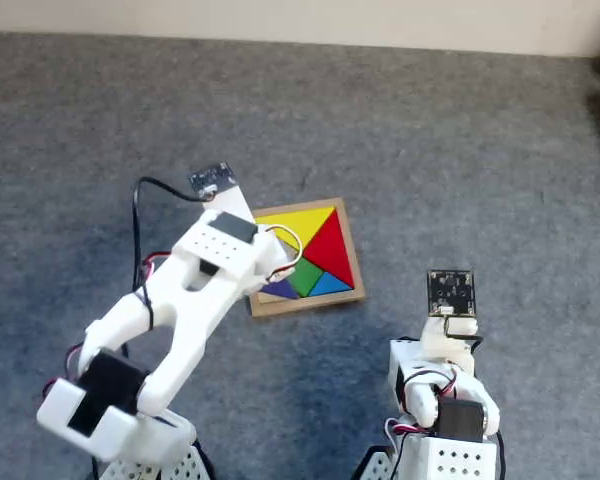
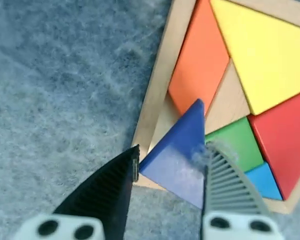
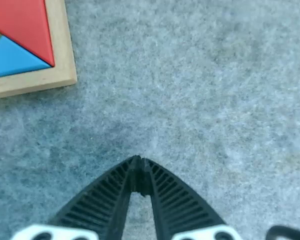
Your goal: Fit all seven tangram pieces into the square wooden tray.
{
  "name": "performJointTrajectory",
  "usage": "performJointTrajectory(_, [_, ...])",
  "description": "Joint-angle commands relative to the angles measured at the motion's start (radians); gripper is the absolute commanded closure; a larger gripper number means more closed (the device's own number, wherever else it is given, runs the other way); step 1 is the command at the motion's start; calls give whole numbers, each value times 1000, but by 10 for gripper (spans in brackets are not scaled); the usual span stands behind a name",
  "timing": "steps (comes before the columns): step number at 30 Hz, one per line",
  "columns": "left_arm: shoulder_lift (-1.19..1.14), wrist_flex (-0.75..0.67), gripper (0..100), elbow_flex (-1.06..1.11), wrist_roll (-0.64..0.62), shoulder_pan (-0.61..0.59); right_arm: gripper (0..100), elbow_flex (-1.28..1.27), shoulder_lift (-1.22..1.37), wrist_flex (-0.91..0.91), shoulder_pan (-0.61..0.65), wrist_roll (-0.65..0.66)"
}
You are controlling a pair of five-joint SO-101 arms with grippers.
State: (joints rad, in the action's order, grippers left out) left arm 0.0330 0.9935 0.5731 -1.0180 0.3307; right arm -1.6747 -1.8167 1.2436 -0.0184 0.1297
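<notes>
Closest to the left wrist camera, the left pincer (image 2: 172, 159) grips a dark blue triangle (image 2: 176, 152): the black finger (image 2: 115, 192) touches one corner and the ribbed grey finger (image 2: 225, 182) presses its opposite side. The triangle lies across the rim of the wooden tray (image 2: 162, 75), one point reaching inward over a bare strip of the tray's floor and its wide end hanging out over the grey felt of the desk (image 1: 460, 130).

Inside the tray, an orange piece (image 2: 200, 60) runs along the rim beside that bare strip. A big yellow triangle (image 2: 262, 50) sits next to it, with a red triangle (image 2: 285, 135) touching the yellow one. A green piece (image 2: 232, 140) and a light blue piece (image 2: 265, 180) lie against the red one. Another bare wooden gap shows between the orange, yellow and green pieces.

From above, the tray sits about mid-desk, turned slightly askew to the desk's edges. The left arm (image 1: 180, 310) stretches from the near left corner to the tray's near left corner.

The right arm (image 1: 440, 390) is folded at the near edge, well apart from the tray on its right. The right pincer (image 3: 140, 175) is closed on nothing, its fingertips touching each other over bare felt, the tray's corner farther off.
</notes>
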Motion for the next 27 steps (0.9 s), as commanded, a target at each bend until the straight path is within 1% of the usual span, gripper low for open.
performJointTrajectory(1, [-5, -11, 730, -56, -8, 16, 993, -102, -18, 7, -10, 11])
performJointTrajectory(3, [-5, -11, 656, -56, -8, 16, 993, -102, -18, 7, -10, 11])
performJointTrajectory(5, [-5, -11, 614, -56, -9, 16, 993, -102, -18, 7, -10, 11])
performJointTrajectory(15, [-4, -9, 611, -79, -9, 7, 993, -102, -18, 7, -10, 11])
performJointTrajectory(24, [-13, -9, 611, -209, -11, 16, 993, -102, -18, 7, -10, 11])
performJointTrajectory(27, [-18, -17, 611, -209, -11, 18, 993, -102, -18, 7, -10, 11])
